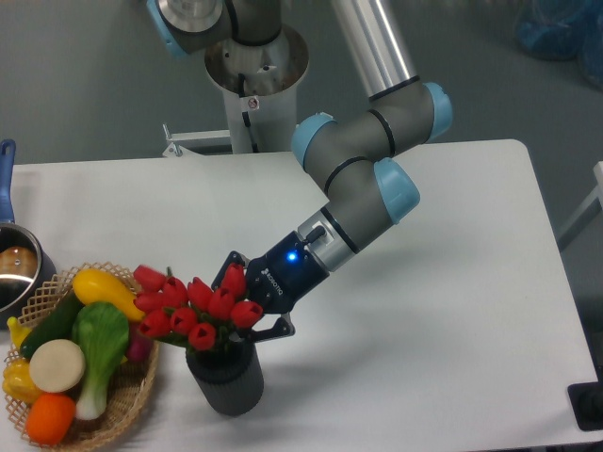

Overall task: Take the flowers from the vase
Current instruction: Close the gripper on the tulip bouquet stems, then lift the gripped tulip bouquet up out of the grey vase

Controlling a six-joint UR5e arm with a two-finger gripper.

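The flowers [193, 306], a bunch of red tulips with green leaves, stand in the vase [226, 380], a dark grey ribbed cup near the table's front edge. The bunch leans left toward the basket. My gripper [243, 303] comes in from the upper right and is closed around the bunch just above the vase rim, with its fingers partly hidden behind the blooms. The lower ends of the stems are hidden inside the vase.
A woven basket [127, 410] of toy vegetables sits at the front left, close to the vase. A steel pot with a blue handle [13, 264] is at the left edge. The arm's base column [254, 75] stands behind the table.
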